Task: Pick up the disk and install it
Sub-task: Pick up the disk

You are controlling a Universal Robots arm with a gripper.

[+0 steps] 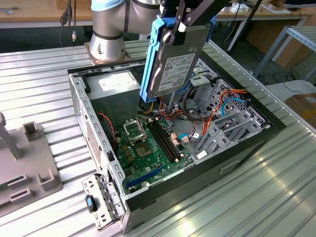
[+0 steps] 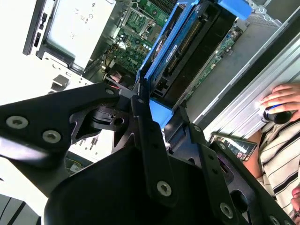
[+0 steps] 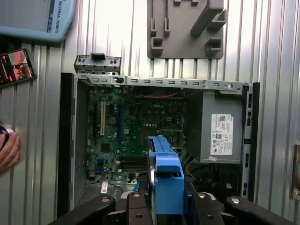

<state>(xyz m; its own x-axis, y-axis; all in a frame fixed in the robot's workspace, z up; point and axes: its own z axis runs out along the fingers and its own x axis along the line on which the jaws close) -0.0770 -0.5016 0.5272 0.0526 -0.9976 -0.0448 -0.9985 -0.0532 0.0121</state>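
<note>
**Disk held on edge over the open case**

In the exterior view, the hand (image 1: 182, 22) is closed on the upper end of the disk (image 1: 175, 61), its fingers pinching the blue rails. The disk hangs straight down from the hand, label side out, and touches nothing else. Directly under the hand, the computer case (image 1: 84, 113) lies on its side on the ribbed worktop (image 1: 276, 197) with its panel off. This leaves the motherboard (image 1: 148, 148) and the drive cage (image 1: 222, 123) open from above. We judge the grip at the top end is meant to leave the lower end free to enter a bay.

In the second wrist view, the black fingers (image 2: 145, 122) meet the blue rail from both sides. The dark underside of the disk (image 2: 192, 42) runs away from the hand towards the case. A person's hand (image 2: 281, 101) and a phone (image 2: 232, 145) rest on the worktop well off to one side.

In the first wrist view, the disk (image 3: 167, 183) shows end-on just beyond the hand, over the motherboard. The power supply (image 3: 220, 131) sits to one side in the case, and a grey fixture (image 3: 187, 28) lies past the far wall.
</note>
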